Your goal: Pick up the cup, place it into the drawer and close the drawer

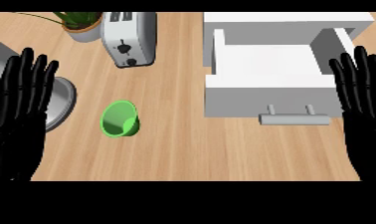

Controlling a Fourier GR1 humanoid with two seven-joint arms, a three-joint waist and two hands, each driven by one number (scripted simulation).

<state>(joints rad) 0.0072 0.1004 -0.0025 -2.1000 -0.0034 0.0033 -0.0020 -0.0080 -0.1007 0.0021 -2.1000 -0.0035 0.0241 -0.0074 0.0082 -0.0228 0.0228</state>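
A green cup lies tipped on the wooden counter, left of centre, its mouth facing up-left. The white drawer at the right stands pulled open, its inside bare, with a grey handle on its front. My left hand shows at the left edge, open with fingers up, apart from the cup. At the right edge my right hand is open too, fingers up, beside the drawer's right wall. Neither hand holds anything.
A silver toaster stands at the back, with a potted plant to its left. A grey round lid or pan lies partly behind my left hand. Bare wood stretches between cup and drawer.
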